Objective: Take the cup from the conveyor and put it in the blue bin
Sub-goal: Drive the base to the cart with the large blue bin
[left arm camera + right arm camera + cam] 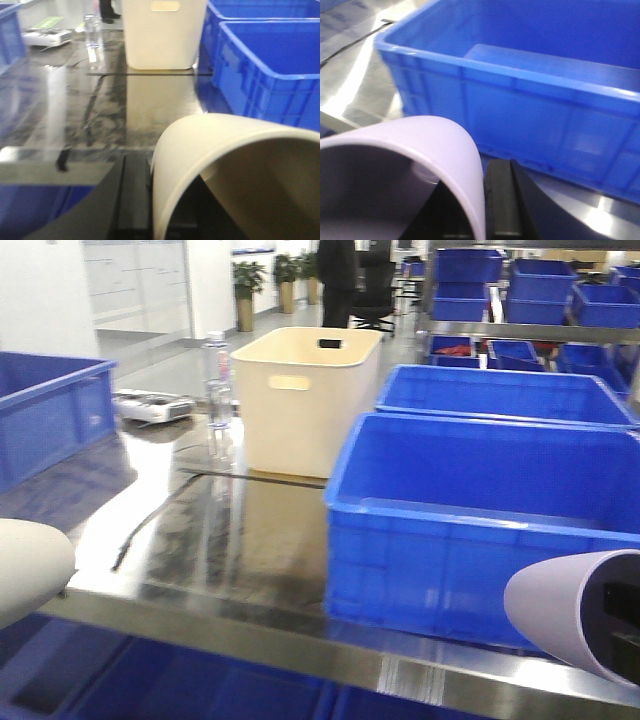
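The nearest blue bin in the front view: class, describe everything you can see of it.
The blue bin is a large rectangular crate of smooth, glossy bright blue plastic, with a thick rolled rim. It stands upright and open-topped on the steel table, right of the cream tub and in front of a second blue crate. What shows of its inside is empty. The lilac cup hangs before its right corner.

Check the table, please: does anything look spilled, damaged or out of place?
Nothing is spilled or broken. Only a dark cable lies loose across the steel table, near the cream tub.
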You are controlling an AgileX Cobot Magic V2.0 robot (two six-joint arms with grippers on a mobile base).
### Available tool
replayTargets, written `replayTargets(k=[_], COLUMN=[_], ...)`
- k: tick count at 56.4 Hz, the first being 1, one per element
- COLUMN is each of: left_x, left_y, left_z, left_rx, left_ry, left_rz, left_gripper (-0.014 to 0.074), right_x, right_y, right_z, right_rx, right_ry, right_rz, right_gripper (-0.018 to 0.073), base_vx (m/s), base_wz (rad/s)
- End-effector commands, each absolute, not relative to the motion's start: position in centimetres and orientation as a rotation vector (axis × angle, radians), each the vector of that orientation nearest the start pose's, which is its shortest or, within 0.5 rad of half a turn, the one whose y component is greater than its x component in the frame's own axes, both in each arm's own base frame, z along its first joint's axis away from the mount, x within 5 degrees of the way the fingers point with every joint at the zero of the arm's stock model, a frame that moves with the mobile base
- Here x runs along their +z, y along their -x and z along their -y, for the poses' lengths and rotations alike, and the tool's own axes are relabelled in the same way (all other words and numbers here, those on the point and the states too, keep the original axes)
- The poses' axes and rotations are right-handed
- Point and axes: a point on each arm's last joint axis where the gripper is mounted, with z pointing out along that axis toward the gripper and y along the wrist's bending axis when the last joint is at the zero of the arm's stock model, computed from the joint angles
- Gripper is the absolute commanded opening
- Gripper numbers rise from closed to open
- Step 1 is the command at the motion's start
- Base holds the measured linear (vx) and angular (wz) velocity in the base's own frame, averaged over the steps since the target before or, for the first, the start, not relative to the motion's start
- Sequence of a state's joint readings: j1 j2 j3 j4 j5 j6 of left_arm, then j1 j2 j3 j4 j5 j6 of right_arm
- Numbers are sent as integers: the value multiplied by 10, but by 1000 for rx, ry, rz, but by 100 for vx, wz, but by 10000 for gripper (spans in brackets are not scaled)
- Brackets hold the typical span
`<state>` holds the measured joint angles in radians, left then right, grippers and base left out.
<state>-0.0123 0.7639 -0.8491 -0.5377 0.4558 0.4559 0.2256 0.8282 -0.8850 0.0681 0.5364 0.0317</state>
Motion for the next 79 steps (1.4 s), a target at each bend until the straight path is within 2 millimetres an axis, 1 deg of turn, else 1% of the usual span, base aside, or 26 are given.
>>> replayTargets(k=[1, 31, 79], left_x=[407, 407, 406], left_y=[-152, -152, -153], left_z=[19, 19, 20], left_rx=[-239, -239, -239], left_ry=[-85, -85, -85], left_rz=[-1691, -1691, -1693], left_gripper=[-7, -7, -7], right_x=[400, 400, 400], right_y=[-161, -161, -161], right_z=[-39, -39, -39], right_rx=[246, 246, 246], right_ry=[143, 143, 143], right_rz=[-1834, -1834, -1835], right_gripper=[-9, -9, -9], base_vx=[23, 19, 6], base_wz=[-44, -31, -8])
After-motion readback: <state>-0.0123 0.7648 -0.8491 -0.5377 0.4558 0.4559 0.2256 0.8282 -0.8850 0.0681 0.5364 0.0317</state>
